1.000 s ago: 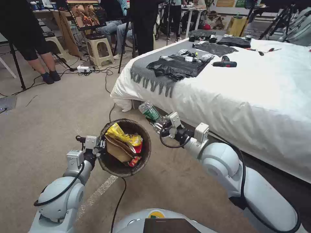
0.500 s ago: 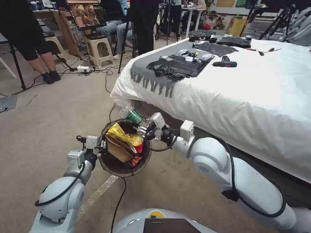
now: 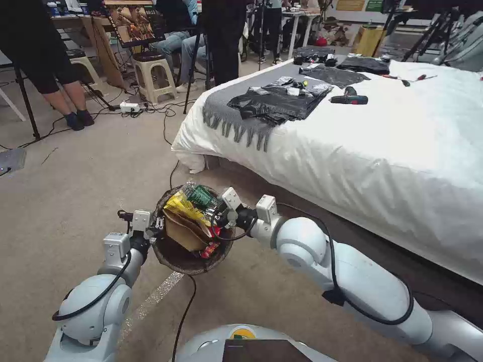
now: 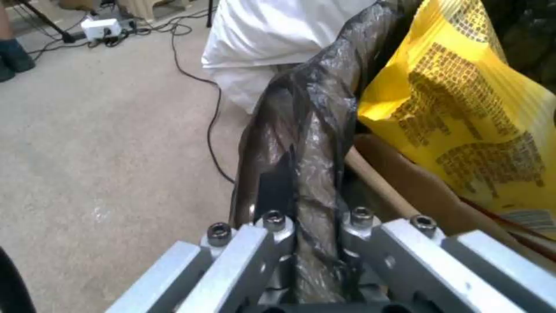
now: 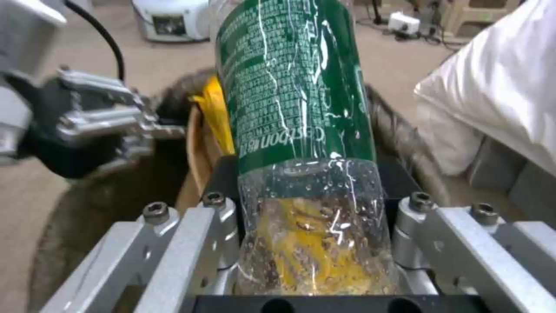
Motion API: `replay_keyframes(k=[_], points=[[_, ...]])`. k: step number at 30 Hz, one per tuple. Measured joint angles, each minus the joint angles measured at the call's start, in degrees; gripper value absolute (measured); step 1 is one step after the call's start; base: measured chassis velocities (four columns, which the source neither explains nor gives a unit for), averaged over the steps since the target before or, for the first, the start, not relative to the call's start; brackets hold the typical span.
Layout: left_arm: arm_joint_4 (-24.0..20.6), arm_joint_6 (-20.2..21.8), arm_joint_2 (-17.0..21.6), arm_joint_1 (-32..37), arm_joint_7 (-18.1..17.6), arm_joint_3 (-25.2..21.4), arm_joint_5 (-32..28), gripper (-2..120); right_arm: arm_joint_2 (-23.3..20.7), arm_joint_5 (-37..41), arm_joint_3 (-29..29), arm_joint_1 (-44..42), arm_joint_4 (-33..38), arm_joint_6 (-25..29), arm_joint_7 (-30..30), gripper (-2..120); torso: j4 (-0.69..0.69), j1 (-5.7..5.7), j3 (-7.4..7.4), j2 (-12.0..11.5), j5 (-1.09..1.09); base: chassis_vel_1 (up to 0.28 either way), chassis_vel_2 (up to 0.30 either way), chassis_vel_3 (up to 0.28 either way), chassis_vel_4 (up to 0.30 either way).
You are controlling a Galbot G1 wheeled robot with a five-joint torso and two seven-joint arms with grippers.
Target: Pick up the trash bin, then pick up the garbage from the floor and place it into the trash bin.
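Observation:
The trash bin (image 3: 173,262) hangs above the carpet, its dark bag folded over the rim (image 4: 307,130). My left gripper (image 3: 157,224) (image 4: 312,226) is shut on that rim on the bin's left side. Inside lies garbage: a yellow snack wrapper (image 3: 185,206) (image 4: 463,108), a brown paper bag (image 3: 182,232) and a red packet (image 3: 209,249). My right gripper (image 3: 215,204) (image 5: 312,208) is shut on a clear bottle with a green label (image 3: 199,194) (image 5: 295,87). It holds the bottle lying over the far side of the bin's opening, above the wrapper.
A bed with a white cover (image 3: 377,141) runs along the right, close behind the bin. On it lie a grey throw (image 3: 226,108) and black plastic bags (image 3: 276,100). A black cable (image 3: 183,311) crosses the floor below the bin. Open carpet (image 3: 75,176) lies left.
My right gripper has carried the bottle leftward from beside the bed to over the bin's opening. The left arm and the bin have stayed put.

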Motion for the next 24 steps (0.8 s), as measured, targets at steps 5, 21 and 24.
replay_keyframes(k=[5, 21, 24], points=[[0.00, 0.00, -0.09, -0.13, 0.03, 0.10, -0.04, 3, 1.26, -0.01, -2.08, 1.38, -2.23, -0.13, 1.16, 33, 0.01, 0.00, 0.00, 0.00, 0.00, 0.000, 0.000, 0.000, 0.000], [1.35, -0.03, -0.09, -1.58, 0.10, 0.72, -0.21, 3, 3.27, 1.23, -6.05, 3.86, -4.47, -0.95, 3.37, 33, 0.00, 0.00, 0.00, 0.00, 0.00, 0.000, 0.000, 0.000, 0.000], [1.45, -0.03, -0.09, -1.69, 0.10, 0.75, -0.27, 3, 3.60, 1.23, -6.49, 3.96, -5.10, -0.99, 3.84, 33, 0.01, 0.00, 0.00, 0.00, 0.00, 0.000, 0.000, 0.000, 0.000]])
